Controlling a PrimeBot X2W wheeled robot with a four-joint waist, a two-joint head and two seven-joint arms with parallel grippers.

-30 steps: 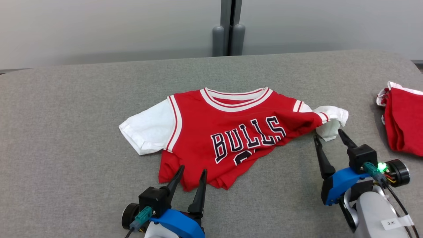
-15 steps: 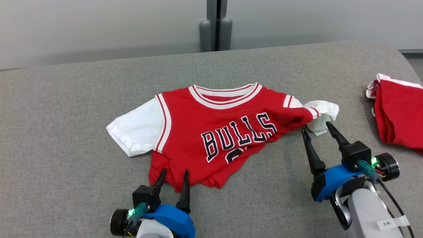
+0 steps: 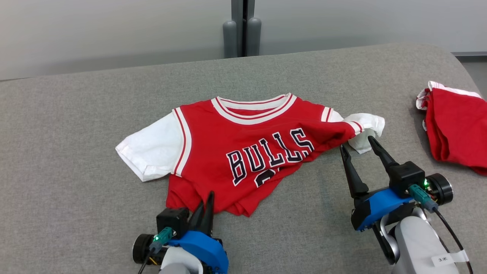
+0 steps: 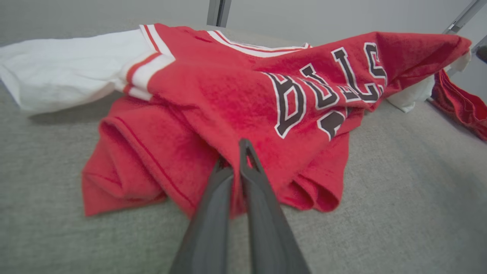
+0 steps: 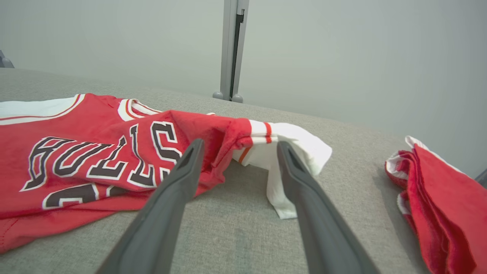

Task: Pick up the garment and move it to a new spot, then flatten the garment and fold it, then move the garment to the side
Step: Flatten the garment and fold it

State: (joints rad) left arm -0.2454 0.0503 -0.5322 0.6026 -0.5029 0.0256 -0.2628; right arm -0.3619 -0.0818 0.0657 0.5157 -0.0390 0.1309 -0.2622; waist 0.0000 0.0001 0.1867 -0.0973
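A red BULLS jersey with white short sleeves (image 3: 247,133) lies rumpled in the middle of the grey fabric-covered desk (image 3: 76,95). The left gripper (image 3: 207,199) has its jaws clenched on the jersey's red bottom hem. The right gripper (image 3: 357,144) has its jaws released, just beside the crumpled white sleeve (image 3: 367,123); a folded red cloth (image 3: 456,133) lies well apart at the desk's right edge

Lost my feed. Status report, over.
Left tool shut on rumpled jersey hem. Right tool open at white sleeve. Red garment far right, not blocking.

Looks like a lab or test rm: bare grey wall (image 3: 114,34) w/ metal post (image 3: 237,15), grey fabric-topped table (image 3: 68,114).
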